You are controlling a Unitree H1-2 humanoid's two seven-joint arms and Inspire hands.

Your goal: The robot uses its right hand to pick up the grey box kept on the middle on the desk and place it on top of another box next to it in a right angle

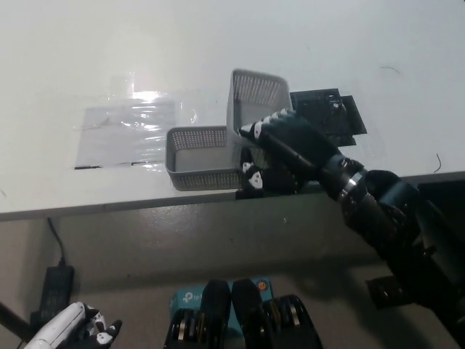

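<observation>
It looked like a lab or office: a plain white desk [87, 43], a power adapter [51, 291] with cable on the grey floor at 8 o'clock, taped plastic sheet [134, 131] at 10.

grey mesh box [256, 102] crosswise atop second grey mesh box [200, 158] at desk edge

One box [200, 158] is laid along the front edge of the surface [65, 58]. A second box [254, 102] is set crosswise over its right end, apparently resting on it. The right hand [280, 156] is placed over that junction. A flat sheet [127, 131] lies left-behind; a flat pad [330, 116] lies right.
</observation>
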